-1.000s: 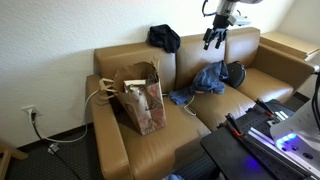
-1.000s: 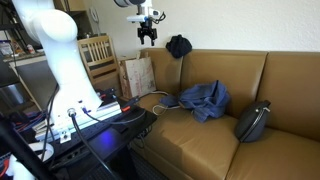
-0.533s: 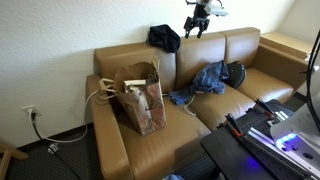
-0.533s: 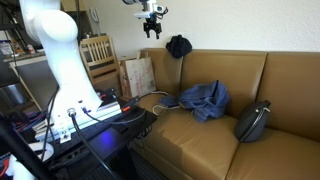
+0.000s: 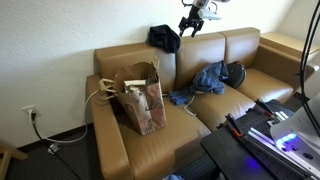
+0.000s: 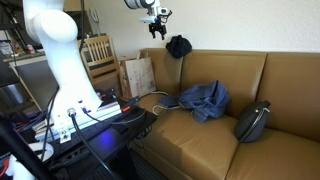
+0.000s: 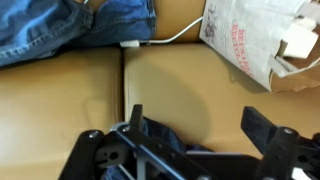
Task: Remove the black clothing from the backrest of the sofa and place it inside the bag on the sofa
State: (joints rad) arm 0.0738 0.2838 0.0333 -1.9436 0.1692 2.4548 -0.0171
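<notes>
The black clothing [image 5: 164,38] lies bunched on top of the sofa backrest, also seen in the other exterior view [image 6: 178,46]. The brown paper bag [image 5: 141,95] stands open on the sofa's seat by the armrest, and shows in an exterior view [image 6: 138,75] and at the wrist view's top right [image 7: 262,40]. My gripper [image 5: 190,25] hangs open in the air just beside and slightly above the clothing, empty [image 6: 156,30]. In the wrist view the fingers [image 7: 265,130] are spread over the dark clothing [image 7: 170,140].
Blue jeans [image 5: 207,79] lie on the middle seat with a white cable [image 7: 165,38] running toward the bag. A black bag [image 6: 253,122] sits on the far seat. A wooden chair [image 6: 96,52] stands beyond the sofa. Equipment sits in front.
My gripper has risen and moved along the backrest toward the black clothing, staying open.
</notes>
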